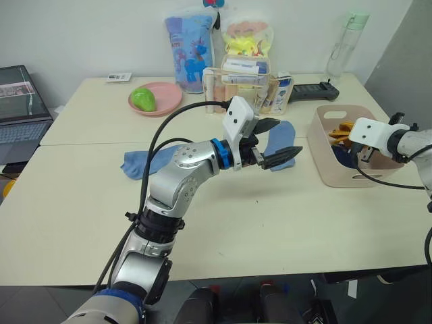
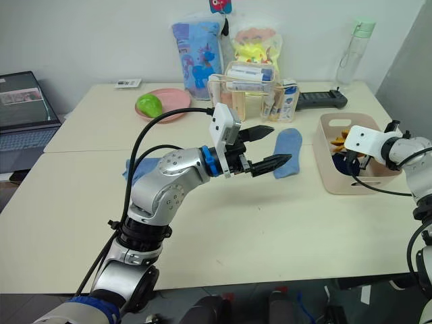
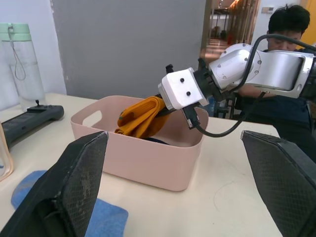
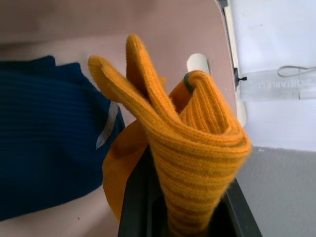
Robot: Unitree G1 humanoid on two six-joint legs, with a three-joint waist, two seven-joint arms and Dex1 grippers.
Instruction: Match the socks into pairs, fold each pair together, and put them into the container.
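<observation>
You are looking at two light blue socks lying on the surface: one (image 1: 143,162) behind the left arm and one (image 2: 286,151) beyond the left gripper (image 2: 266,147). The right gripper is holding one folded mustard yellow pair (image 4: 187,148) over one pink container holding navy knit (image 4: 44,133), whose sock count you cannot tell. Two arms are showing, each ending in two black fingers. You are also seeing one pink plate (image 1: 164,101), one clear bottle (image 1: 343,44) and one laptop (image 1: 19,108).
</observation>
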